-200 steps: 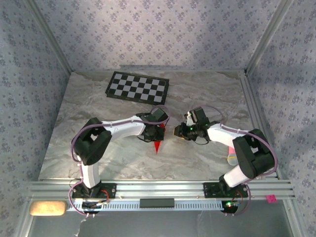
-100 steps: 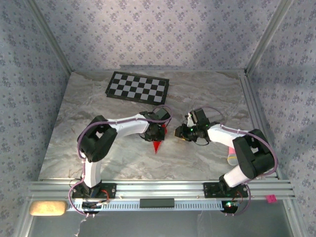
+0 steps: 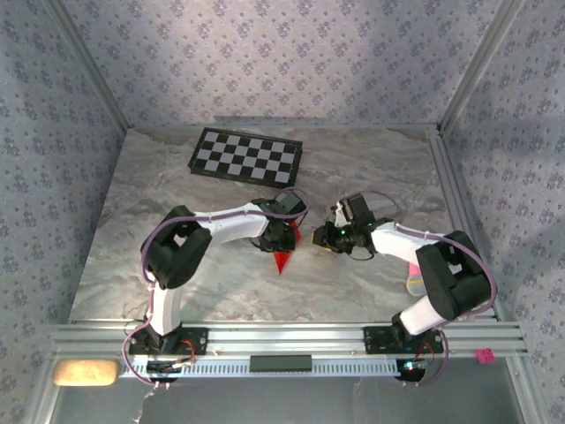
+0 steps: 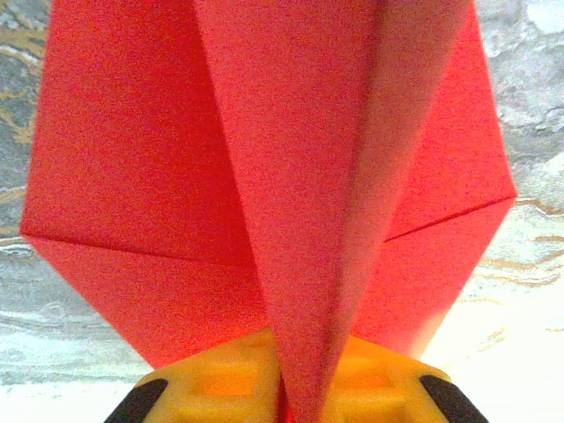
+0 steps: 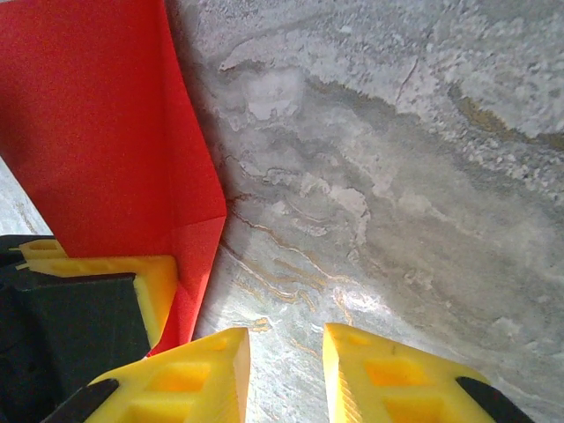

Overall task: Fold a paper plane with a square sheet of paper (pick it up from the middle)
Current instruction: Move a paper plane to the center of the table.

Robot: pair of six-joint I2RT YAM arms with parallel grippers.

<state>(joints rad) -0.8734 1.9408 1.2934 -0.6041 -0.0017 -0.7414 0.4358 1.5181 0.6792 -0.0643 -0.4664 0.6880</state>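
From above, the left arm's elbow is sitting further right than a second ago. The left gripper (image 3: 282, 237) is holding the paper plane (image 3: 282, 260) at mid-table (image 3: 371, 168), and the right gripper (image 3: 325, 238) is keeping its place nearby. At the left wrist, yellow fingers (image 4: 220, 388) are pinching the plane's centre fold. At the right wrist, the jaws are standing slightly apart over bare marble, red paper just left.
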